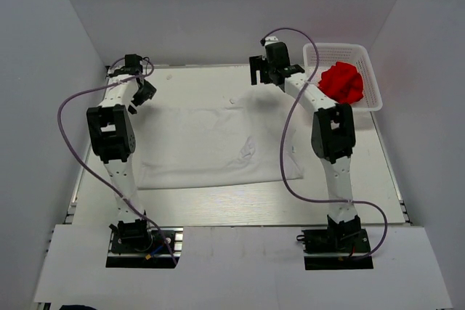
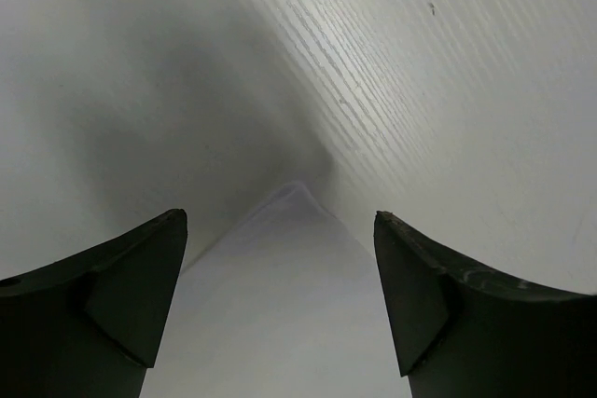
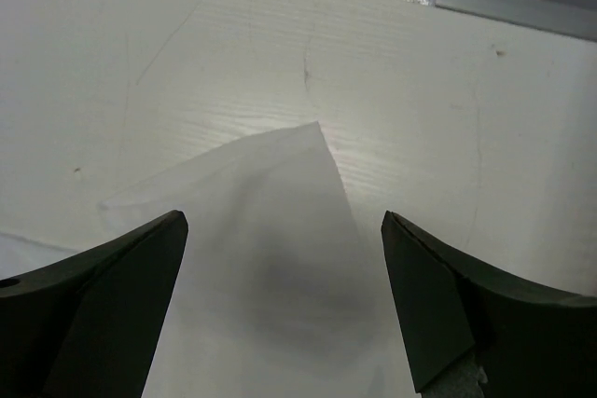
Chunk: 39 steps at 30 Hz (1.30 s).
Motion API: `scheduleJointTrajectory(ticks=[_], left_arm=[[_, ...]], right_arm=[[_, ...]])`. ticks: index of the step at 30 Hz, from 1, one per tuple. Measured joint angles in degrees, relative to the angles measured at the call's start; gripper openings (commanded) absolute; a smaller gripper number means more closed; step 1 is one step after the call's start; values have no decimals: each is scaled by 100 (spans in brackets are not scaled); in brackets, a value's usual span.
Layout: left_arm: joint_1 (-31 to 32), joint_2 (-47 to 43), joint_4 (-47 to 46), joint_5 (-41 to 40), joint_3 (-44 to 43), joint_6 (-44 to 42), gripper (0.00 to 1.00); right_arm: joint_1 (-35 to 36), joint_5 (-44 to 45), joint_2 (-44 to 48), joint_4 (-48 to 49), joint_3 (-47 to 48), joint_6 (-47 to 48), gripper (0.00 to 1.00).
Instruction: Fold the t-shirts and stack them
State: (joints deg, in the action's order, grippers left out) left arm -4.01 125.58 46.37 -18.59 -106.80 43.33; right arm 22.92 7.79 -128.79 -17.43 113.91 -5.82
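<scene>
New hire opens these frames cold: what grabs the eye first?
The red t-shirt, bunched in the white mesh basket at the far right of the table, is the brightest thing. The white t-shirt lies spread flat mid-table; the left end effector and right end effector hang open, each above one of its corners.

Pale table [image 1: 218, 208] carries white t-shirt [image 1: 211, 147]; mesh basket [image 1: 372, 70].

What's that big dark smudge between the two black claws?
It's a shadow. Left wrist view: it darkens the table beyond the white shirt's corner. Right wrist view: a softer one sits on the shirt. Top view: evenly lit, sharp.
</scene>
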Motion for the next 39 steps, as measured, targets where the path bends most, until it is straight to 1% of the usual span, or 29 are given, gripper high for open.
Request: scheduleJointTrajectory(ticks=[4,8,14,15,16,17,20,21,23,24,26,29,31,32,33,34,35,36,37,39], left_arm=[[-17,407,-61,50,-168,-92,90],[-15,496,-127,7,-170,-192,90],[-15,638,-356,-39,-216,-343,90],[-15,719,-393,-22,-256,-361,84],[-15,802,-426,-31,-295,-402,83],[-15,828,-433,-70,-339,-435,79],[-15,848,-483,79,-389,-461,72],[-15,855,-511,103,-380,-470,68],[-15,846,-647,146,-299,-498,63],[-15,804,-741,157,-219,-511,60],[-22,728,-885,212,-61,-516,59],[-39,612,-1082,260,168,-520,55],[-42,564,-1163,271,264,-518,55],[-42,546,-1202,275,302,-518,53],[-42,520,-1235,278,348,-516,51],[-42,501,-1261,280,391,-518,45],[-42,479,-1290,284,439,-511,39],[-42,459,-1318,291,481,-498,33],[-42,446,-1329,297,507,-490,22],[-42,426,-1370,330,566,-474,11]], right_arm=[[-9,-2,-787,286,636,271,90],[-9,4,-1241,769,643,466,90],[-13,-35,-1648,1478,643,603,90],[-22,-68,-1681,1534,643,584,90],[-31,-105,-1700,1578,643,564,90],[-35,-173,-1711,1606,643,516,90],[-42,-345,-1720,1633,643,426,90],[-42,-387,-1720,1633,643,378,90],[-42,-455,-1720,1628,643,293,90],[-44,-498,-1720,1626,643,256,90],[-46,-553,-1720,1563,645,184,90],[-46,-715,-1720,1274,647,33,90],[-46,-798,-1720,1121,693,-87,90],[-46,-828,-1720,1049,721,-144,88],[-46,-857,-1720,990,750,-186,83],[-46,-887,-1720,935,763,-227,81],[-48,-914,-1720,890,772,-264,75],[-57,-938,-1718,863,772,-291,68],[-66,-955,-1718,852,772,-302,55],[-76,-966,-1718,809,772,-367,43]])
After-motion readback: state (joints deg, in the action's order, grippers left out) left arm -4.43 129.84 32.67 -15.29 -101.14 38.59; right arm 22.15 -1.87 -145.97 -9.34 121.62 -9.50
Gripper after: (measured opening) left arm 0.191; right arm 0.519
